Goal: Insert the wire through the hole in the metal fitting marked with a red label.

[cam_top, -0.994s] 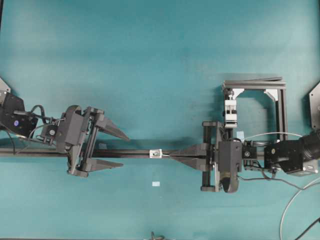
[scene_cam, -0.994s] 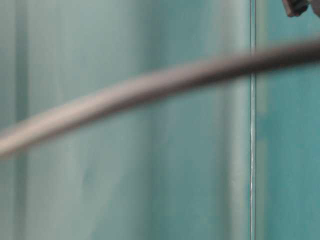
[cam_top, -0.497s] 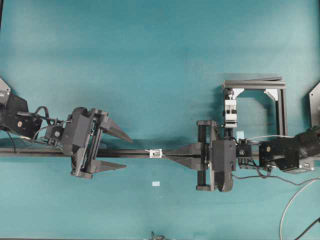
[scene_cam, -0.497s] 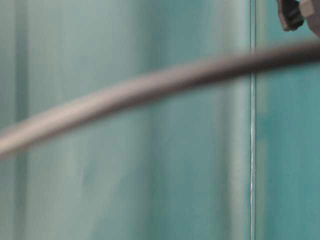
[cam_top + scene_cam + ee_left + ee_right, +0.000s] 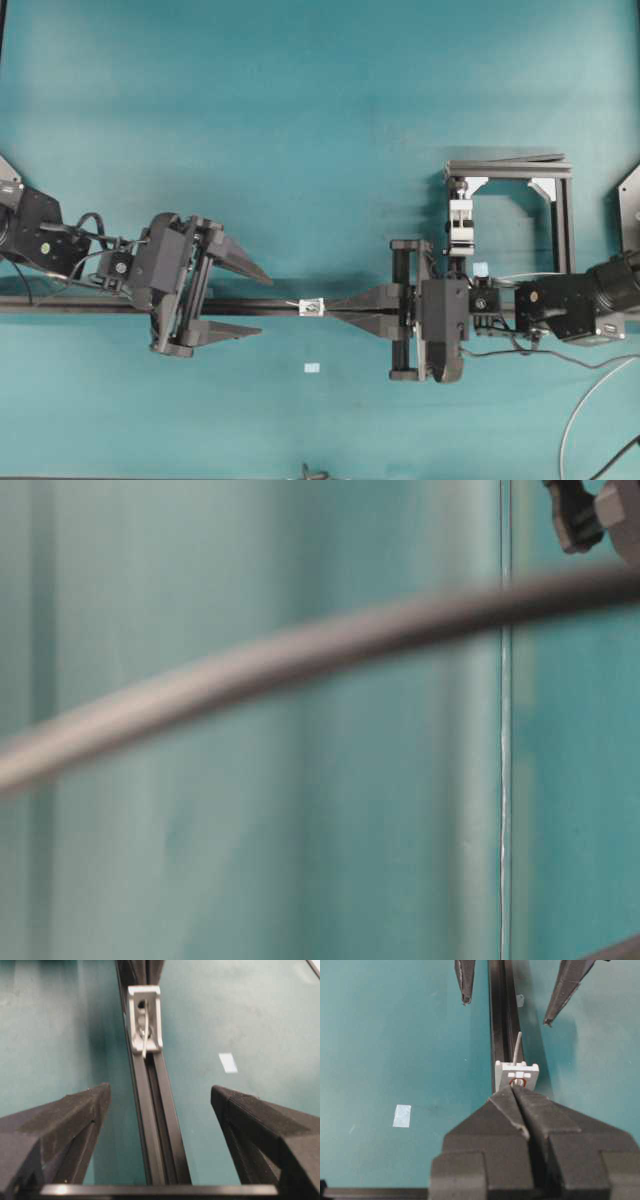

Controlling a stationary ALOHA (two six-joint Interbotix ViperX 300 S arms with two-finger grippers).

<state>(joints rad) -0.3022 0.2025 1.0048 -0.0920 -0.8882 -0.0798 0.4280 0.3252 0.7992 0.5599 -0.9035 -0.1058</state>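
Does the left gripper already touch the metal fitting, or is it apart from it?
Apart. In the left wrist view the left gripper has open fingers on either side of the black rail, well short of the metal fitting.

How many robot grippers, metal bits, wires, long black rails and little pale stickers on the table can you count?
Grippers: 2 (left gripper, right gripper)
Metal fitting: 1
Wire: 1
Black rail: 1
Pale stickers: 3
Total: 8

Even bright light, soft shadows, table-level view heavily blurred
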